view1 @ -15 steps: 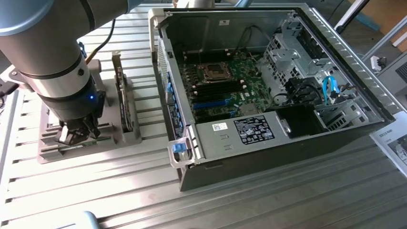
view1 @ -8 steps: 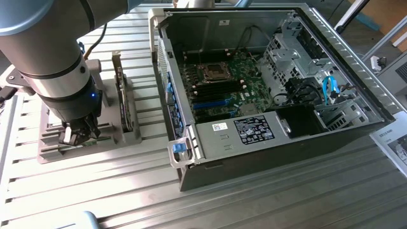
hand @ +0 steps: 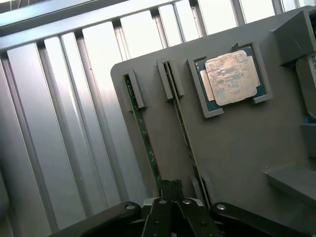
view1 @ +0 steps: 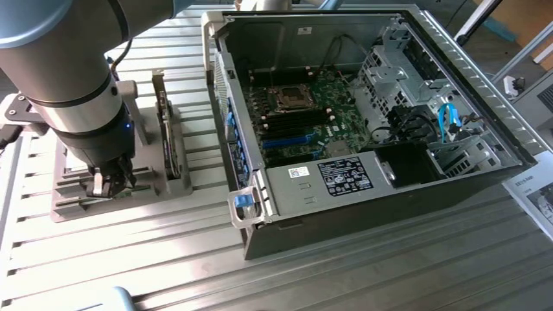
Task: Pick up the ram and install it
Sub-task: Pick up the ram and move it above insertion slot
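The gripper [hand: 170, 190] is low over the grey holder tray [hand: 237, 148], at the corner of the tray farthest from the computer case [view1: 484, 84]. Its fingers are drawn right together and seem to pinch the thin top edge of the ram [hand: 143, 126]. The ram stands on edge in the outermost slot of the tray, not yet lifted out.

The grip looks to sit at one end of the stick rather than its middle. My guess is that a pull from there could cock the ram in its slot, so that it jams or slips from the pads. A second stick [hand: 181, 123] stands in the next slot, just beside the first, and a sideways drift could knock it. The processor [hand: 231, 78] lies in its own pocket further across the tray, well apart.

Room is tight on the tray's case side, where an upright card [view1: 164, 129] stands on the tray's edge, facing the case wall. Above the tray, and off its outer edge, the space is open
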